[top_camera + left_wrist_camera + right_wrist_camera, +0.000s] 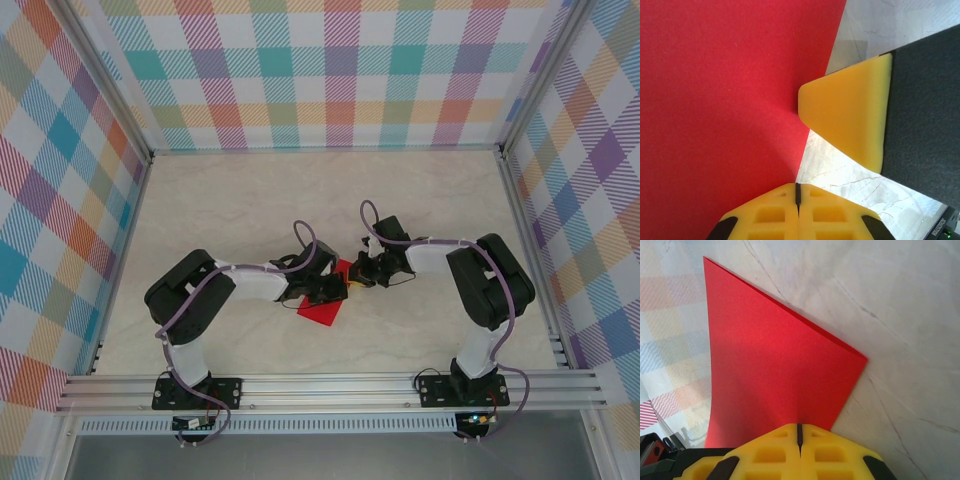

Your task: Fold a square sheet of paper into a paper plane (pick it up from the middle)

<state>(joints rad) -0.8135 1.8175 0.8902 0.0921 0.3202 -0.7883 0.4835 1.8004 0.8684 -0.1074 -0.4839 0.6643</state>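
- In the middle of the table [250, 200], the square sheet of paper [322, 308] lies between the two arms, partly lifted.
- left gripper [334, 290]: jaws together, pinching the sheet's edge.
- right gripper [360, 275]: same deal, clamped on that edge just beside it.

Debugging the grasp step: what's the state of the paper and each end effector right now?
square sheet of paper: not yet a plane, folded in half, bowed, pinched by both end effectors.
left end effector: shut on the sheet's edge.
right end effector: shut on the sheet.
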